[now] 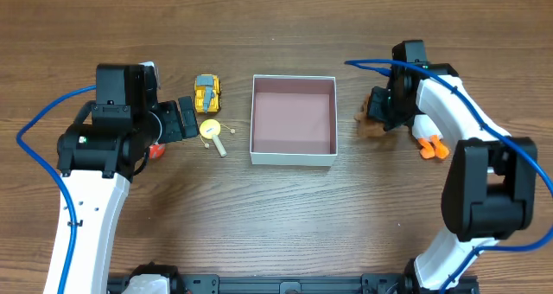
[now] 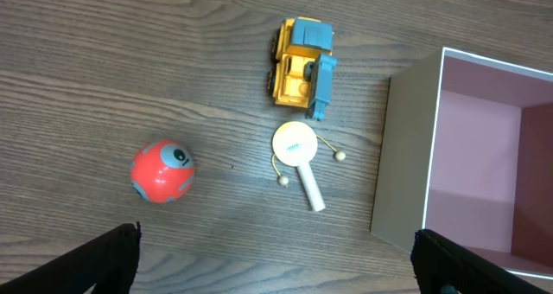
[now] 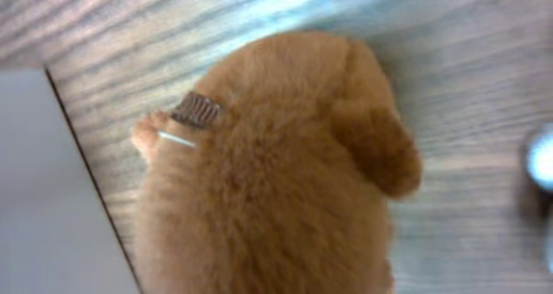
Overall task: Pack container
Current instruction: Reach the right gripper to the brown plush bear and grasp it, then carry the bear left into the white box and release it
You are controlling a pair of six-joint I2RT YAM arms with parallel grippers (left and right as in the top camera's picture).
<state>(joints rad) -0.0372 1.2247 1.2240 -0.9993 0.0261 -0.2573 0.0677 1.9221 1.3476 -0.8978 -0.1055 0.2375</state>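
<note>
One white-walled container [image 1: 294, 159], one yellow toy truck [image 1: 207, 92], one cream hand drum [image 1: 212, 132] with two beads, one red-orange ball [image 2: 162, 170], one brown plush toy [image 3: 276, 182], one white-and-orange toy [image 1: 429, 143]

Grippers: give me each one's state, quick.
Left gripper: open, holding nothing.
Right gripper: down at the brown plush toy; closed on it.

A yellow-and-blue toy truck [image 2: 302, 67], cream wooden hand drum [image 2: 298, 151] and red-orange ball [image 2: 162, 170] lie on the wooden tabletop [image 2: 104, 69], beside the pink-lined white cardboard box [image 2: 406, 156].
</note>
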